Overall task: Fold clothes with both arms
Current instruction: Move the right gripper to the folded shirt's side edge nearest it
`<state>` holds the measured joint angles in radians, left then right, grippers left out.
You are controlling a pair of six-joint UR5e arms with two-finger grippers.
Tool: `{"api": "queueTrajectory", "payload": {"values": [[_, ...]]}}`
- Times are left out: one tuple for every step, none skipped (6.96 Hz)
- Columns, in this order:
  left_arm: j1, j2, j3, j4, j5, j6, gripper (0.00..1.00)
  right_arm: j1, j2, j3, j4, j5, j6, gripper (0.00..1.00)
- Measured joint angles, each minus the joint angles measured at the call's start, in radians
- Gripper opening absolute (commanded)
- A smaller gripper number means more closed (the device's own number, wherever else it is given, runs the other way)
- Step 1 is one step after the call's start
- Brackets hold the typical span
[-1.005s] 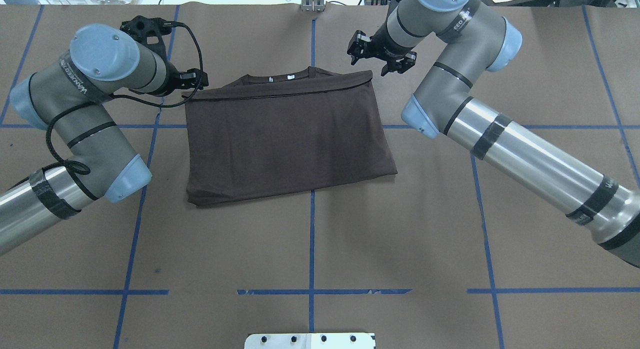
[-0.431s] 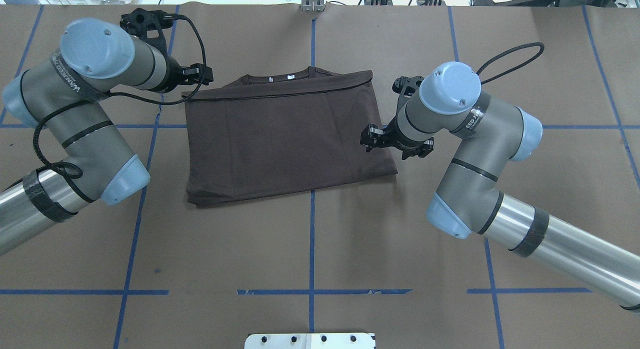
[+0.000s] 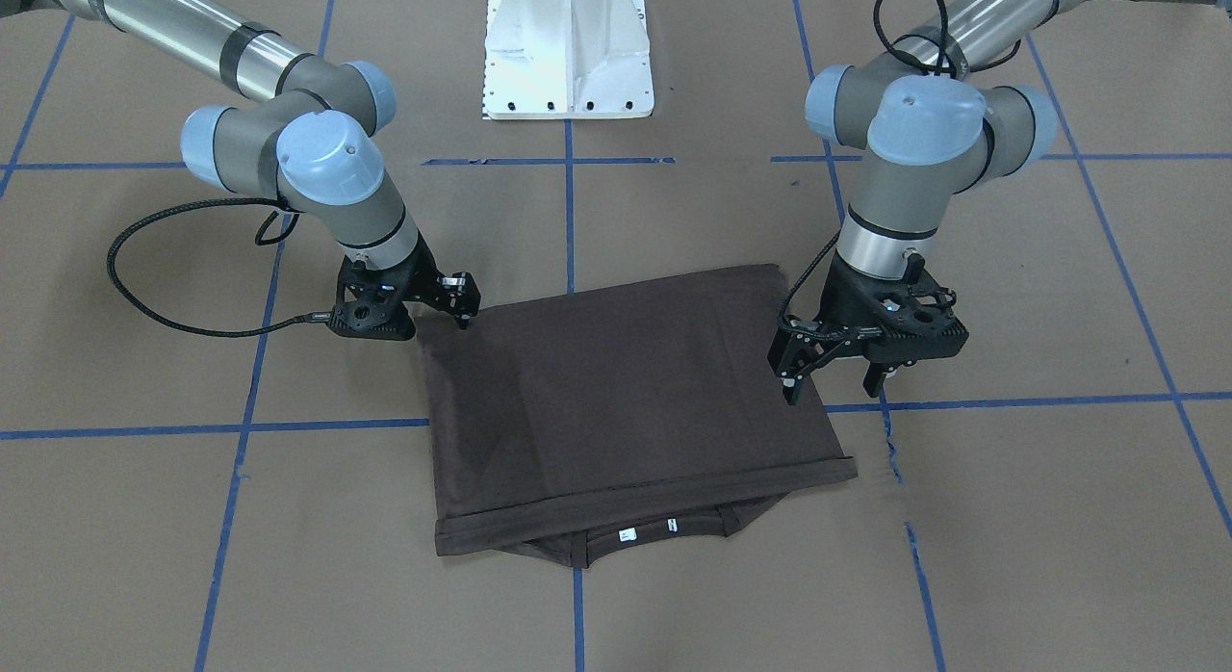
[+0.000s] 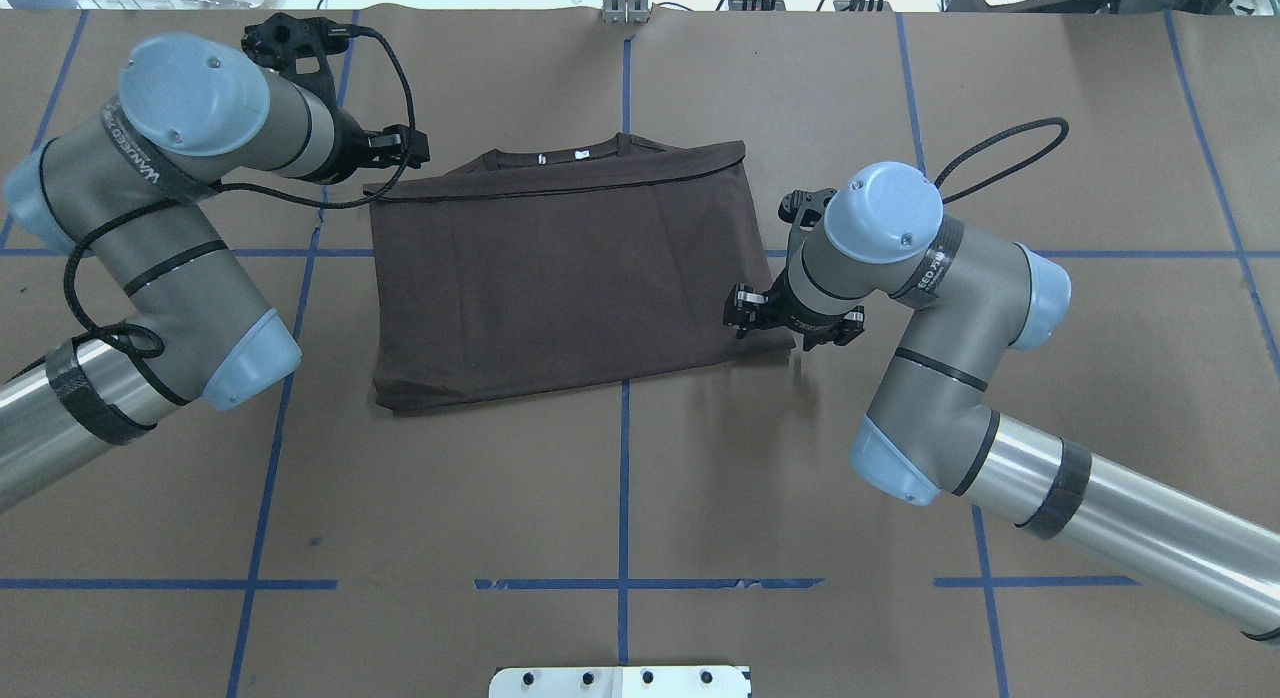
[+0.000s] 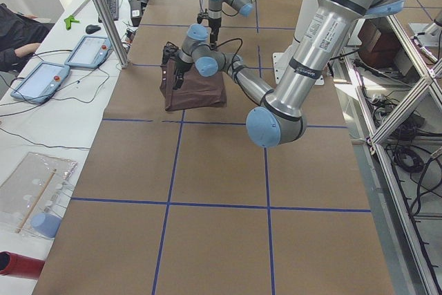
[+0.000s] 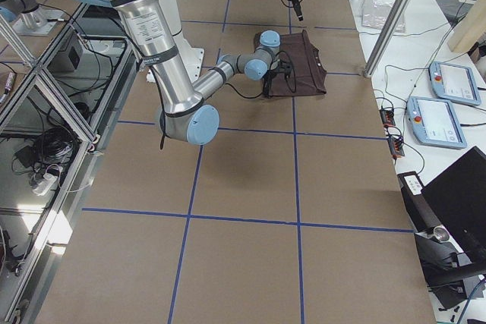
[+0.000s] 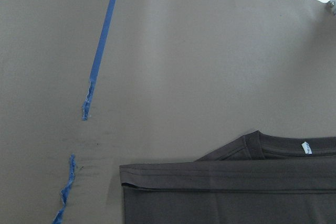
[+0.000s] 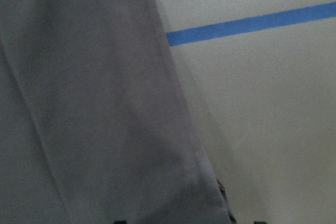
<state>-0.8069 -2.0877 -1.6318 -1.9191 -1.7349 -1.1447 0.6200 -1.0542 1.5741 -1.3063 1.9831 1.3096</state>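
T-shirt (image 4: 570,268) folded to a rectangle, flat mid-bench (image 4: 620,478), collar and white tags at far edge | right gripper (image 4: 792,326) spread, low astride the near right corner | left gripper (image 3: 834,383) spread, raised over the left edge toward the collar end

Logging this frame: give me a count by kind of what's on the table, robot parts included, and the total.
T-shirt: 1
Robot arms: 2 (left arm, right arm)
White pedestal base: 1
Total: 4
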Motion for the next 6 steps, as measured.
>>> {"api": "queueTrajectory", "payload": {"values": [[0.0, -0.001, -0.002, 0.0, 0.0, -0.001, 1.0, 0.0, -0.004, -0.004, -0.001, 0.001, -0.002, 0.56], [0.0, -0.002, -0.004, 0.0, 0.0, -0.003, 1.0, 0.001, -0.009, -0.007, -0.001, 0.003, -0.003, 0.12], [0.0, -0.002, -0.007, 0.0, 0.0, -0.004, 1.0, 0.001, -0.012, -0.008, -0.002, 0.003, -0.004, 0.0], [0.0, -0.002, -0.009, 0.0, 0.0, -0.004, 1.0, 0.001, -0.015, -0.008, -0.001, 0.001, -0.004, 0.0], [0.0, -0.002, -0.01, 0.0, 0.0, -0.004, 1.0, 0.002, -0.016, -0.008, 0.0, 0.0, -0.006, 0.0], [0.0, -0.002, -0.01, 0.0, 0.0, -0.004, 1.0, 0.004, -0.017, -0.008, 0.0, 0.004, -0.009, 0.0]]}}
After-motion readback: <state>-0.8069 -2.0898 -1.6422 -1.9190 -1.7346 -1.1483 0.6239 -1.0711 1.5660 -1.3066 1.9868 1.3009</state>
